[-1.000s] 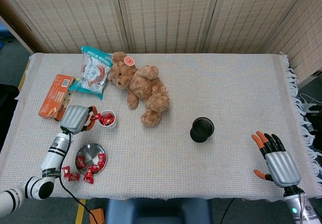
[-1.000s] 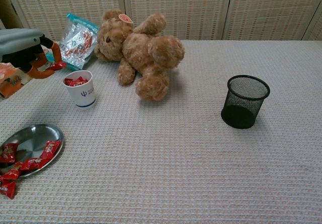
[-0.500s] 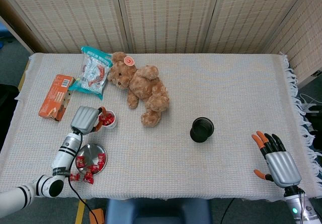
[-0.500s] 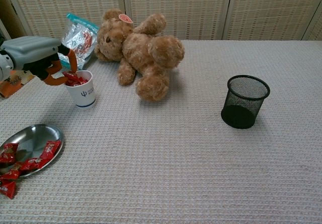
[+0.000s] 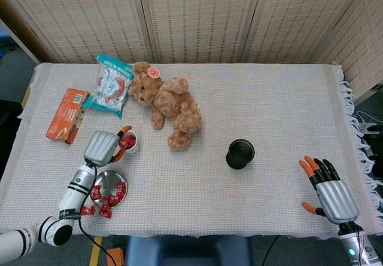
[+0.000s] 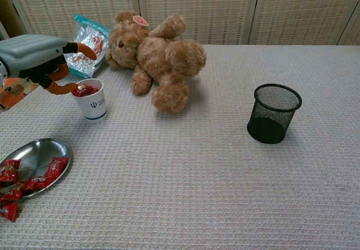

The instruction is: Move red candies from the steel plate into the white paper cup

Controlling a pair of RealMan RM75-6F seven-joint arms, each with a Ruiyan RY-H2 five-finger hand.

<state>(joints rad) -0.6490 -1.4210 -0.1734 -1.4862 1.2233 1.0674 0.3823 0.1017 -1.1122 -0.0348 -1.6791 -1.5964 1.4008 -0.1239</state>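
Step in hand: drop-off at cup. L hand (image 6: 39,62) hovers beside white paper cup (image 6: 90,99), fingers spread, holding nothing. Next move, likely: back to steel plate (image 6: 35,154) for another pick. Plate holds a few red candies (image 6: 35,180), some lie off its rim; cup has candies inside. Mesh pot (image 6: 273,113): contents unclear. R hand (image 5: 328,188) spread, idle.

lighting's pretty even and bright, soft overhead kind of light. shadows are faint, just a small soft one under the teddy bear (image 6: 154,59) and mesh pen cup (image 6: 273,113). slight shine on the steel plate (image 6: 35,154). both views sharp, no blur.
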